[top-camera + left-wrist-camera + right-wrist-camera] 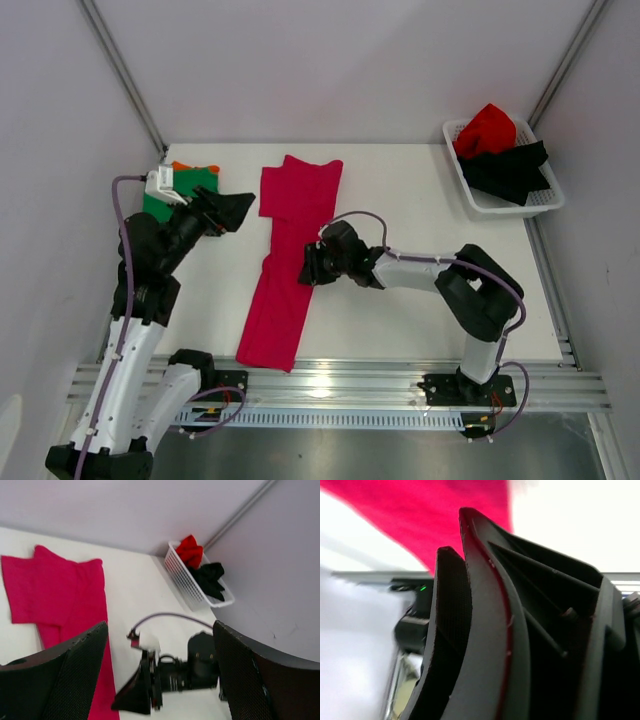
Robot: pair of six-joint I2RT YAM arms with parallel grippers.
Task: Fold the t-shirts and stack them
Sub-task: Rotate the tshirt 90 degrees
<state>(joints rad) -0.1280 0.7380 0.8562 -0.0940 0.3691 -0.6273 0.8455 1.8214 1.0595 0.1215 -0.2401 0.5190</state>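
A long magenta-pink cloth t-shirt (290,230) lies folded into a strip mid-table. The white plastic lattice basket (478,200) at the far right holds red (485,130) and black (510,170) t-shirts. The left arm half hides the green (155,207) and orange (182,166) t-shirts at the far left. The left gripper (243,213) is spread wide. The right gripper (308,265) is partly open at the strip's edge; whether it pinches cloth is unclear.

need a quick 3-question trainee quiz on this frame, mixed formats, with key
1. Which soft cloth shirt lies stretched along the middle of the white table? A green t-shirt; B magenta-pink t-shirt; C orange t-shirt.
2. True or false: the left hand is open.
3. Fill in: the white plastic lattice basket holds a red cloth t-shirt and a ___ one.
Key: 1 B; 2 true; 3 black t-shirt.
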